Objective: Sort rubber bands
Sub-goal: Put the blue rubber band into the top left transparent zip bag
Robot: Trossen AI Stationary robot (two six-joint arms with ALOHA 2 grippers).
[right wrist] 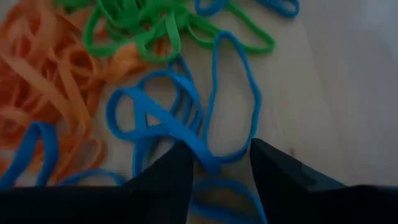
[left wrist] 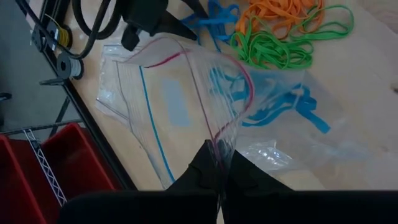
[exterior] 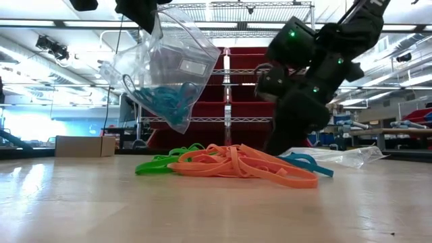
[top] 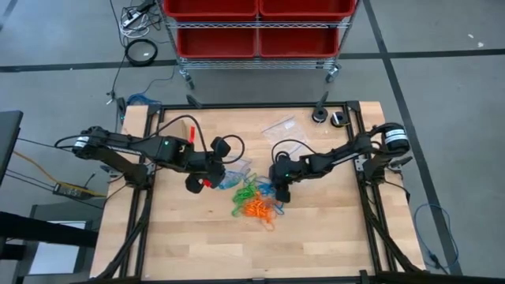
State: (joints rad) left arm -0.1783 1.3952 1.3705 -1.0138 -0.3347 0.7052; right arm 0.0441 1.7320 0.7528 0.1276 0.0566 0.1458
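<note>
Right wrist view: tool (right wrist: 217, 165) astride blue rubber bands (right wrist: 180, 124).

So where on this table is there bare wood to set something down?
The whole near strip of the table, below the rubber bands, is bare, and so are both near corners. The middle is crowded: the bands, the left gripper holding a clear bag, the right gripper.

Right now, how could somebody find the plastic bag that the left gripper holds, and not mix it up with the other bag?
Start from the pile of rubber bands mid-table. Beside it, the left gripper pinches a clear zip bag in the air. Unlike the other bag lying flat near the table's far edge, it holds blue bands.
</note>
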